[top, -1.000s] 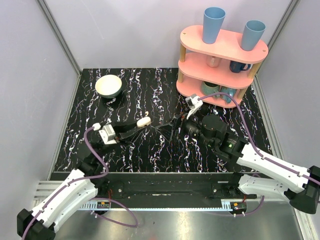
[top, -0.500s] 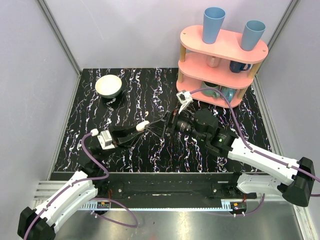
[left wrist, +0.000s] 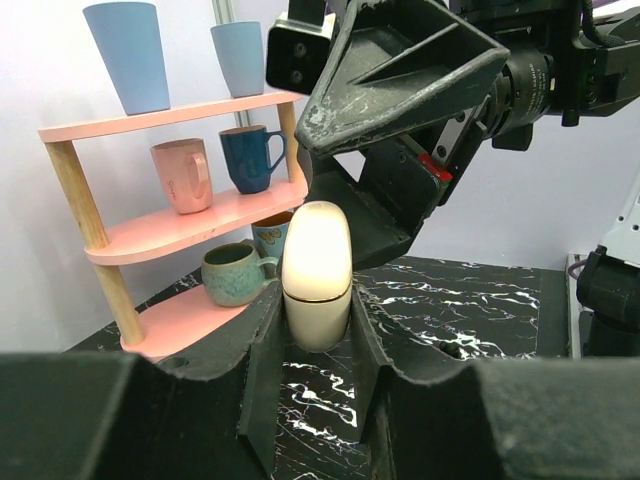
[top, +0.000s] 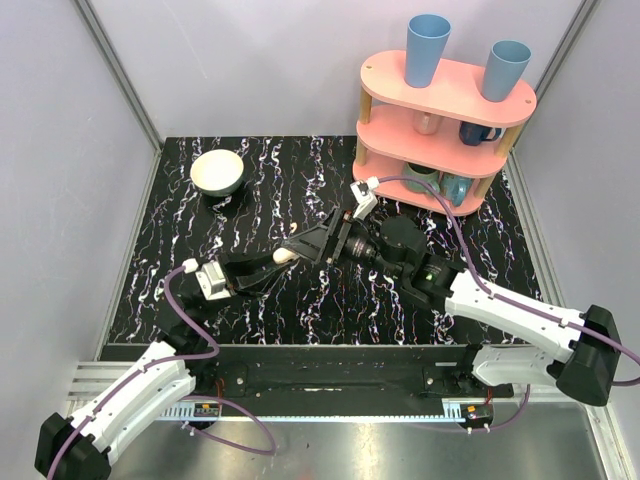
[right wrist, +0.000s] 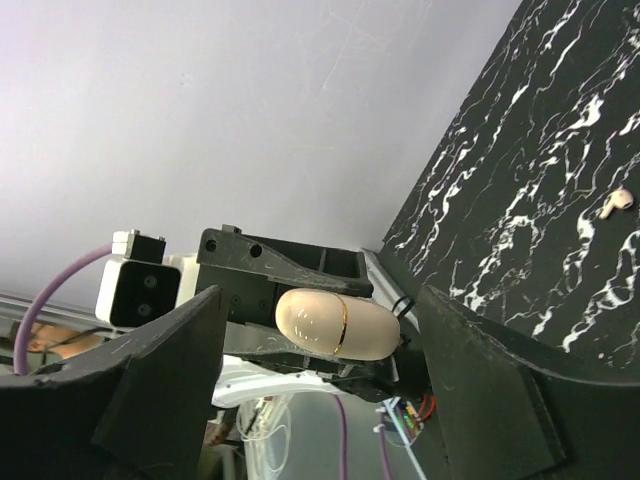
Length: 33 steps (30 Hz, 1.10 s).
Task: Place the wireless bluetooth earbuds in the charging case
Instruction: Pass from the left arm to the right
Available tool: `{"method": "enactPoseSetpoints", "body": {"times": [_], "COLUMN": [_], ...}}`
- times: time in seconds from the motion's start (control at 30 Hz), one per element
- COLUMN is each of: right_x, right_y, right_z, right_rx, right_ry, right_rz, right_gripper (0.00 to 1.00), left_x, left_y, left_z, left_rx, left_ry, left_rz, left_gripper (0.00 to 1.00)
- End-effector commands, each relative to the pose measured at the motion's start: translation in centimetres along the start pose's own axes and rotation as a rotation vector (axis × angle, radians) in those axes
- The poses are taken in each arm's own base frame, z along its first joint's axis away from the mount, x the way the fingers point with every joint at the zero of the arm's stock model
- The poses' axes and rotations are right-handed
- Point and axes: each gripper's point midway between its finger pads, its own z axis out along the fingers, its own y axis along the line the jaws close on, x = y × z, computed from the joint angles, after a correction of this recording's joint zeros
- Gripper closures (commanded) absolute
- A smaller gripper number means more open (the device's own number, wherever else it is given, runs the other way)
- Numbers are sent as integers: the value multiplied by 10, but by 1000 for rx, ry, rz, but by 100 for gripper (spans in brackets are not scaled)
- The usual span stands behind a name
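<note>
Above the middle of the table (top: pixel 300 180), I have the case (left wrist: pixel 316 272) clamped in the left gripper (top: pixel 280 262), clear of the surface. On my left wrist feed its two fingers (left wrist: pixel 262 370) press the lower half of the case from either side. The case stands upright between them, its seam running level across it and its lid shut. The right gripper (top: pixel 306 244) faces it from the opposite side and straddles the same case with its jaws spread. On the right wrist feed I see a dark finger (right wrist: pixel 160 380) on each side of the case, with open space between each finger and the cream shell, so it is not touching. From that feed the case lies lengthwise across the gap, a thin gold line ringing it at the seam. One earbud (right wrist: pixel 620 200) lies on the marbled table toward the right edge of that view, well apart from the case; the second one I cannot make out on any feed. From overhead the two grippers meet nose to nose, the case a small pale spot between them. At the far left a cream bowl (top: pixel 217 172) sits on the table. At the far right stands a pink shelf (top: pixel 440 125) with blue cups (top: pixel 428 48) on its top tier and mugs (left wrist: pixel 182 175) on the tiers below.
</note>
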Motion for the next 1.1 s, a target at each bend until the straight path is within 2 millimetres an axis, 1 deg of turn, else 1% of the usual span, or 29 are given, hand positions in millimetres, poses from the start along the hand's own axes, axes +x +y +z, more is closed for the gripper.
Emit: {"method": "enactPoseSetpoints", "body": {"times": [0.0,0.17,0.2,0.27,0.33,0.4,0.5,0.63,0.7,0.77,0.8,0.83,0.87,0.9,0.93,1.0,1.03,1.07], "right_x": [-2,5,5,7,8,10,11,11,11,11,10,10,9,9,9,8,8,8], "right_y": [21,16,16,16,15,13,13,11,13,13,13,9,10,10,6,7,7,8], "right_z": [2,3,3,3,4,4,4,4,3,2,1,1,0,0,0,0,0,-1], "right_rx": [-68,-50,-52,-53,-52,-47,-52,-47,-55,-58,-60,-52,-61,-61,-56,-65,-70,-84], "right_ry": [3,31,33,40,46,50,56,52,49,44,40,32,23,16,10,1,-1,-7], "right_rz": [101,125,130,138,139,142,145,147,145,149,163,171,179,198,206,228,234,244], "right_gripper": [18,21,25,26,31,32,38,56,60,66,69,71,73,73,74,75,76,77], "left_x": [-23,-26,-26,-26,-26,-26,-26,-26,-26,-25,-25,-25,-25,-26,-25,-26,-27,-27], "left_y": [1,4,5,6,6,7,7,7,8,8,8,8,8,8,9,9,10,10], "left_z": [5,6,6,6,6,7,8,9,9,9,9,9,9,8,8,7,7,6], "left_rx": [4,-9,-12,-19,-22,-22,-21,-21,-26,-26,-27,-29,-29,-32,-36,-41,-45,-47], "left_ry": [-79,-86,-87,-85,-87,-86,-84,-79,-78,-77,-76,-76,-76,-81,-83,-91,-97,-99], "left_rz": [70,78,80,79,82,79,79,70,66,59,55,50,49,49,45,44,43,42], "left_gripper": [100,100,100,100,100,100,100,100,100,97,95,90,89,88,81,77,72,70]}}
